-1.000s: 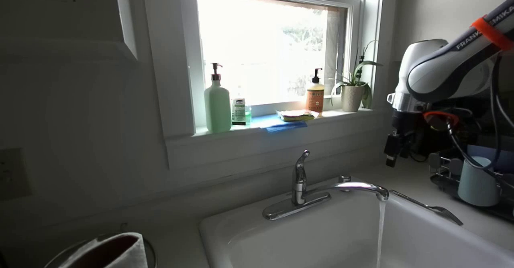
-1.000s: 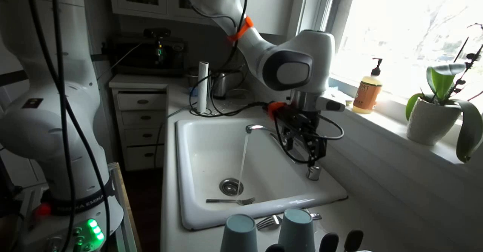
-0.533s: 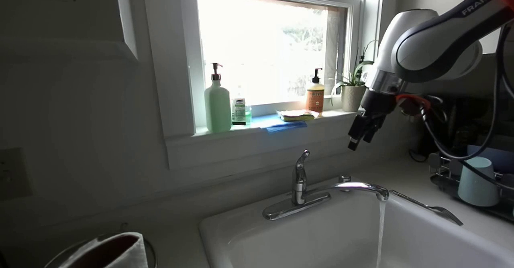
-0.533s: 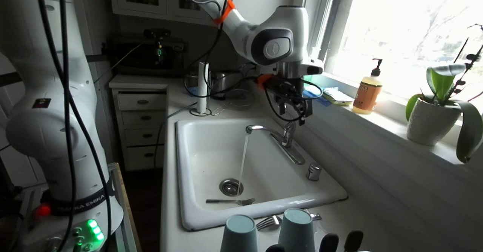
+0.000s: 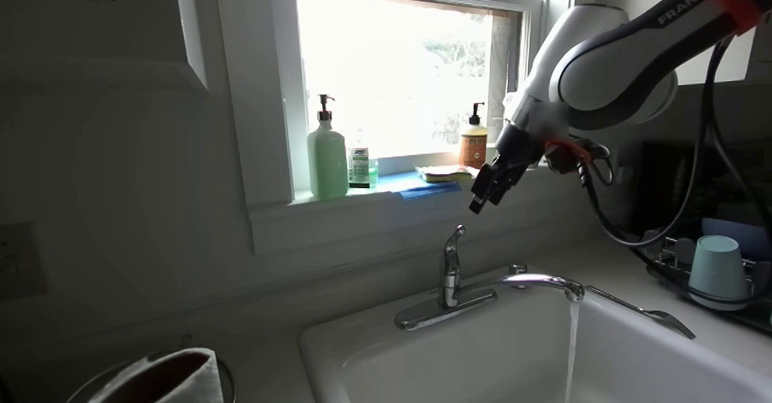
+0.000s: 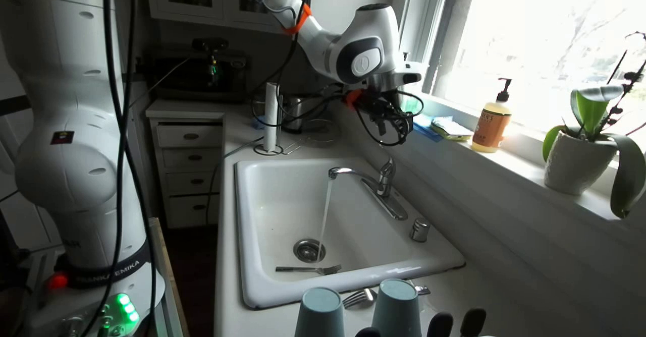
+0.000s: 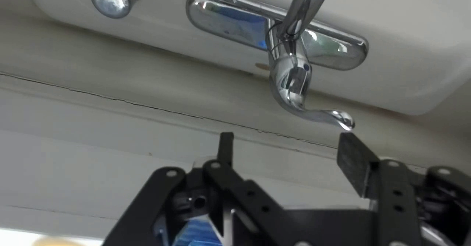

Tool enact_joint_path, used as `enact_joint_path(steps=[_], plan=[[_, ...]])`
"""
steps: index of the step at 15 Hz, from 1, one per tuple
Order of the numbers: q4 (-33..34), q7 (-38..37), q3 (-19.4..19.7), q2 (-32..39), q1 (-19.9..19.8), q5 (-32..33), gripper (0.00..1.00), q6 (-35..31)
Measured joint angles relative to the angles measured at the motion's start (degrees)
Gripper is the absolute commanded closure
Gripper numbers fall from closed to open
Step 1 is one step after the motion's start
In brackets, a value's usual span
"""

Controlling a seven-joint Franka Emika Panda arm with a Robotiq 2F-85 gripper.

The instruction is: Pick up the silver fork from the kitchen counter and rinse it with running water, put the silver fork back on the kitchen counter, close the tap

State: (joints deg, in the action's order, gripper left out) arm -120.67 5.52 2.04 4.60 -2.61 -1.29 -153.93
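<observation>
A slim, dull-shining silver fork (image 5: 639, 310) lies flat at the lower right of an exterior view, on the pale table (image 5: 621, 273) just beside the white sink (image 5: 325, 333). A second silver fork (image 6: 305, 269) lies in the sink, low centre of an exterior view, near the round metal drain (image 6: 305, 251). The tap (image 5: 448, 291), polished chrome, has a curving lever (image 7: 314, 115) and low arched spout (image 5: 537, 279); running water (image 5: 572, 349) falls as a thin, glassy thread. The black jaws stand spread apart in the lower half of the wrist view. Half a second ago they were farther right in an exterior view; now they hang just above the lever. Both forks lie unchanged.
</observation>
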Motion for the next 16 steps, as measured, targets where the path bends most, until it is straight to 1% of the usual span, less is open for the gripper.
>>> enact_joint_path(steps=[4, 5, 6, 7, 12, 16], plan=[[1.79, 0.85, -1.70, 3.25, 0.11, -2.87, 0.82, -1.45], [2.11, 1.43, -2.16, 3.85, 0.11, -3.75, 0.91, -1.58], [2.44, 2.14, -2.58, 4.28, 0.10, -4.58, 0.96, -1.65], [2.59, 2.97, -2.95, 4.45, 0.10, -5.27, 1.00, -1.65], [2.98, 7.66, -4.11, 4.84, -0.10, -8.58, 0.99, -1.84], [3.68, 11.54, -4.82, 5.56, -0.39, -11.36, 0.99, -3.37]])
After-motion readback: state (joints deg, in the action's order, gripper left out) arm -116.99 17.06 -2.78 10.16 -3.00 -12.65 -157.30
